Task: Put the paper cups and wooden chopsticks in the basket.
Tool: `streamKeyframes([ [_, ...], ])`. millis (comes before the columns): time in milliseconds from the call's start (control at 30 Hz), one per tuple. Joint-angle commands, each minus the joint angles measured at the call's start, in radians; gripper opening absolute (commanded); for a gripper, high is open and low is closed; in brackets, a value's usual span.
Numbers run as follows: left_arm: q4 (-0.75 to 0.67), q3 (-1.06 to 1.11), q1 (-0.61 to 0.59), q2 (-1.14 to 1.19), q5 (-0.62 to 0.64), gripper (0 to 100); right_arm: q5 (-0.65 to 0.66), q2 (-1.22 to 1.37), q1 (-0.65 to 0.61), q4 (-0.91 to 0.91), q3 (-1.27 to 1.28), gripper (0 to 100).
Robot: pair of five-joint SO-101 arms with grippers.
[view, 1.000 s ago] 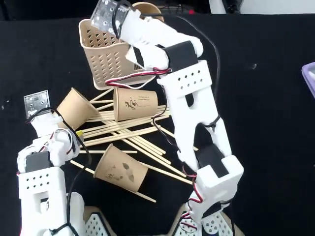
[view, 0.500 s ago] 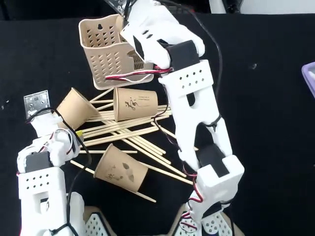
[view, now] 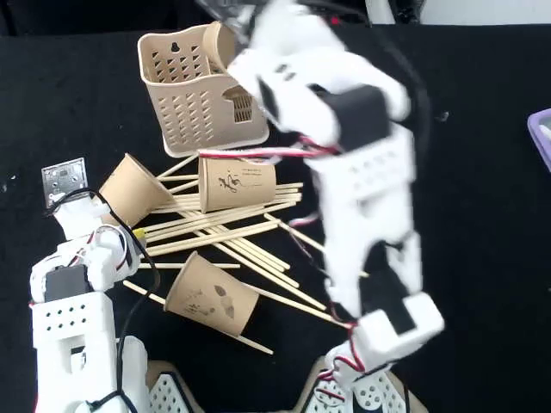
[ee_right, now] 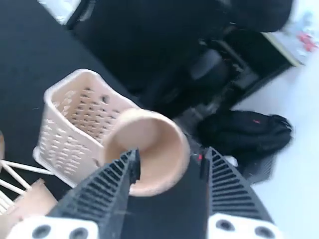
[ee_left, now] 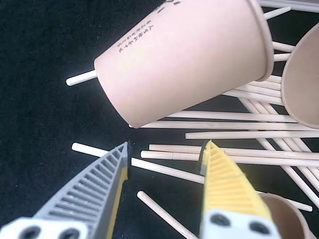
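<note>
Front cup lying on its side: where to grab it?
Probably the rim of the front cup: it lies on its side over chopsticks, mouth facing upper left in the high view, so come from that side, one finger inside.

The left gripper (ee_left: 167, 146) hangs with fingers (ee_left: 222, 184) spread (one grey, one yellow) over wooden chopsticks (ee_left: 224, 116) scattered on the black worktop (ee_left: 40, 74); a paper cup (ee_left: 184, 59) lies sideways across them, just beyond the tips.

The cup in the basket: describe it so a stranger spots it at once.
Find the tan slotted basket at the black table's far side. A paper cup pokes up over its rim. It alone sits inside; the other cups lie among the chopsticks.
</note>
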Motion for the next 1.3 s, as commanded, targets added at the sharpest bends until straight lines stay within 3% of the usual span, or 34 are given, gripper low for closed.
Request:
streamKeyframes([
  [0, -0.012, -0.01, 0.005, -0.015, -0.003, 24, -0.017, -0.099, 0.124, 0.025, -0.044, 20.5],
  [167, -0.015, -0.01, 0.01, -0.015, -0.003, 24, -0.167, -0.036, 0.222, -0.078, 0.13, 20.8],
  [533, -0.014, -0.01, 0.007, -0.014, -0.003, 24, -0.176, 0.019, 0.222, -0.377, 0.392, 20.4],
  [667, -0.015, -0.01, 0.007, -0.015, -0.003, 24, -0.186, 0.012, 0.235, -0.364, 0.381, 20.1],
  [833, -0.014, -0.01, 0.01, -0.014, -0.003, 24, -0.427, -0.076, 0.262, -0.239, 0.38, 9.8],
  [1033, -0.012, -0.01, 0.01, -0.009, -0.003, 24, -0.459, -0.113, 0.253, -0.25, 0.38, 14.8],
  [1267, -0.014, -0.01, 0.012, -0.008, -0.003, 24, -0.669, -0.114, 0.242, -0.204, 0.374, 14.8],
])
